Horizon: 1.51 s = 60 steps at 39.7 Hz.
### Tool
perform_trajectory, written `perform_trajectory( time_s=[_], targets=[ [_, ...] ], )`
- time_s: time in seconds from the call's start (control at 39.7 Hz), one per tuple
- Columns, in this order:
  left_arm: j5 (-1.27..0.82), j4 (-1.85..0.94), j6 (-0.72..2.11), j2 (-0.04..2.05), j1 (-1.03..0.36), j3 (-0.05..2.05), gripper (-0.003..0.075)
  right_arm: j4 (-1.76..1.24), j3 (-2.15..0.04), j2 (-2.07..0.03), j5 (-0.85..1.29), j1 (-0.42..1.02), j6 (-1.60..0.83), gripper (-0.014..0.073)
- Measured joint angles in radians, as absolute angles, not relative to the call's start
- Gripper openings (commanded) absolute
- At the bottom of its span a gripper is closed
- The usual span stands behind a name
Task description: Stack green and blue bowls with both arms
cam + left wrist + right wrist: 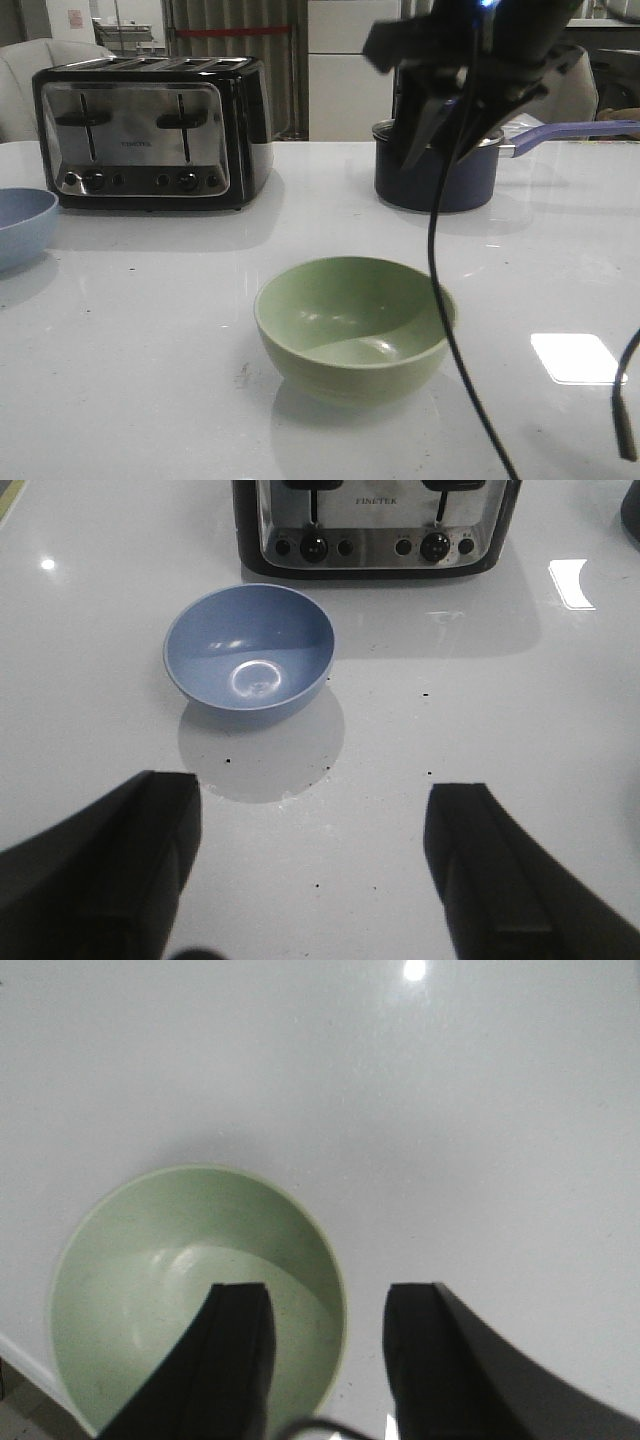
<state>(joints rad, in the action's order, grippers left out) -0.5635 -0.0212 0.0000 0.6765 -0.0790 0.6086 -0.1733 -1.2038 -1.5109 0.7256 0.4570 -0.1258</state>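
A glossy white bench (150, 330) fills the scene, its surface mirroring ceiling lights as bright patches and carrying a few dark specks. The pale sage green round matte bowl (355, 325) sits upright near the front middle of the bench, empty. The dusty light blue round matte bowl (22, 225) stands well apart at the left edge, also upright and empty, in front of the black and chrome four-slot toaster (152, 130). A dark navy saucepan with a purple handle (435, 170) rests toward the back right. Behind the bench, the room shows a pale cabinet and ribbed curtains.

The right pincer (325, 1350) hangs above the green bowl (190, 1300), its fingers parted, one over the bowl's inside and one outside the rim, gripping nothing. The left pincer (315, 870) hovers over bare bench near the blue bowl (250, 655), spread wide and empty.
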Motion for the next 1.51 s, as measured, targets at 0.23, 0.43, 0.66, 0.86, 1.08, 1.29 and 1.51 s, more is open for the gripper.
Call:
perform_trajectory(
  time_s=[0.23, 0.43, 0.66, 0.86, 1.08, 1.29, 1.51],
  targets=[
    [-0.563, -0.021, 0.0, 0.677, -0.079, 0.609, 0.0531, -0.172, -1.079, -1.238, 0.739, 0.457, -0.152, 0.0394],
    [-0.563, -0.021, 0.0, 0.677, -0.079, 0.609, 0.0531, -0.171, -0.945, -0.998, 0.766, 0.457, -0.161, 0.0394],
    [-0.562, -0.021, 0.0, 0.677, -0.079, 0.609, 0.0531, -0.17, -0.827, -0.758, 0.856, 0.457, -0.162, 0.0394],
    [-0.562, -0.021, 0.0, 0.677, -0.079, 0.609, 0.0531, -0.17, -0.752, -0.572, 0.93, 0.457, -0.162, 0.0394],
    [-0.562, -0.021, 0.0, 0.677, -0.079, 0.609, 0.0531, -0.17, -0.662, -0.443, 0.948, 0.457, -0.162, 0.0394],
    [-0.562, -0.021, 0.0, 0.677, -0.079, 0.609, 0.0531, -0.17, -0.649, -0.43, 0.95, 0.457, -0.162, 0.0394],
    [-0.562, -0.021, 0.0, 0.677, -0.079, 0.609, 0.0531, -0.17, -0.649, -0.43, 0.95, 0.457, -0.163, 0.0394]
  ],
)
